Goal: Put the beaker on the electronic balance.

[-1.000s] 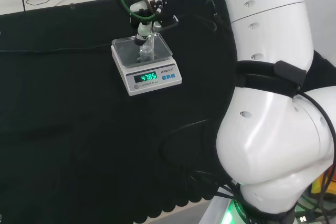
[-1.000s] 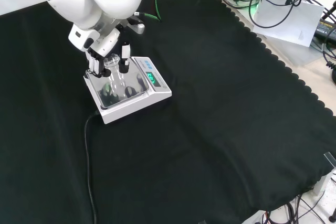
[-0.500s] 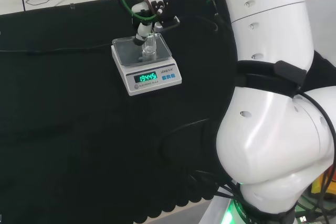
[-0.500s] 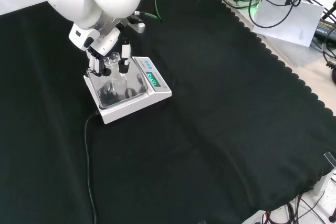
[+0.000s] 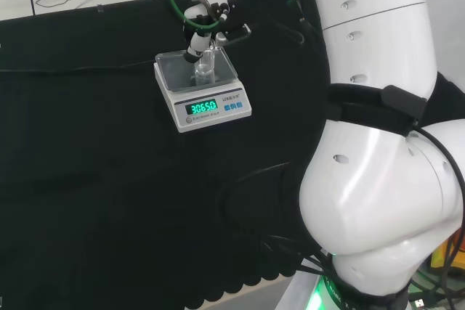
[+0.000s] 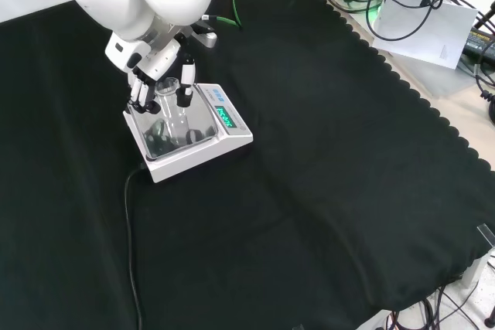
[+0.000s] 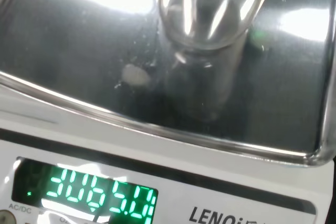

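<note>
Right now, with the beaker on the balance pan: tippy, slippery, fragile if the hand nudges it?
Probably tippy: the beaker is tall and narrow, upright on the balance. Likely slippery: clear glass on a shiny metal pan, so a push from the hand may slide it. Thin clear walls suggest it is fragile and light.

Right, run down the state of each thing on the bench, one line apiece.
beaker: upright on the balance pan, clear; contents cannot be told.
electronic balance: switched on, green display lit, beaker on its steel pan.
hand: at the beaker's rim, fingers down either side of it; whether they grip it cannot be told.
black cloth: spread flat over the bench.
</note>
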Motion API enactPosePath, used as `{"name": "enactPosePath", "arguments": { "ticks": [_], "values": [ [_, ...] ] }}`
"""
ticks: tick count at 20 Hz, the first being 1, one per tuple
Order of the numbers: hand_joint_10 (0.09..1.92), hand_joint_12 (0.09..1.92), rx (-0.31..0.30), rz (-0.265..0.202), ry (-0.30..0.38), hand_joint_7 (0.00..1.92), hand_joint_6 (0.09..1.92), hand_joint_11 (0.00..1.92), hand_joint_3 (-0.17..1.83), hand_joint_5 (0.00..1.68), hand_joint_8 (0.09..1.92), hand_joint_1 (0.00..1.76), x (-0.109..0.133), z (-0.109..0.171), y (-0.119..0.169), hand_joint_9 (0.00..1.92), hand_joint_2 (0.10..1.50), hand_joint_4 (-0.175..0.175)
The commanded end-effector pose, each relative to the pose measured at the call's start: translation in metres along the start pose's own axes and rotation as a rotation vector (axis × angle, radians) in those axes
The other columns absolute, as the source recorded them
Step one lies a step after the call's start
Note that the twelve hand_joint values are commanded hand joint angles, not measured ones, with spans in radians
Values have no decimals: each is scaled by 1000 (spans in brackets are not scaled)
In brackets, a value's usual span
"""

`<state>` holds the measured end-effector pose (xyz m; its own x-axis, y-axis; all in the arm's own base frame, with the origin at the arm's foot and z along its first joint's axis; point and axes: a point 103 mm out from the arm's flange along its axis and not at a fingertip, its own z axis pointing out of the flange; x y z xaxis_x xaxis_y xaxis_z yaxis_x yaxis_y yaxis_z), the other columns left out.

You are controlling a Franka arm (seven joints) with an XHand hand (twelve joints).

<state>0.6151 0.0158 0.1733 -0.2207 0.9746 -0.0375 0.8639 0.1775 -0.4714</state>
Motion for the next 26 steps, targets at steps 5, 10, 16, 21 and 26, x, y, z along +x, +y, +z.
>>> {"name": "enactPosePath", "arguments": {
  "ticks": [5, 10, 16, 21, 26],
  "values": [
    [764, 1232, 2, 13, -41, 495, 849, 777, -175, 473, 785, 824, -2, 2, 4, 766, 932, -75],
    [827, 1354, 57, 20, -66, 255, 743, 536, -175, 313, 763, 717, -3, 6, 6, 400, 837, -48],
    [522, 1372, 96, 25, -60, 11, 258, 44, -124, 123, 343, 646, -5, 7, 6, 20, 764, -10],
    [363, 1245, 71, 35, -34, 8, 87, 0, -79, 136, 198, 638, -13, -4, 2, 0, 748, -5],
    [576, 1358, 60, 36, -17, 7, 87, 0, -52, 200, 365, 645, -19, -10, -2, 0, 749, -11]
  ]
}}
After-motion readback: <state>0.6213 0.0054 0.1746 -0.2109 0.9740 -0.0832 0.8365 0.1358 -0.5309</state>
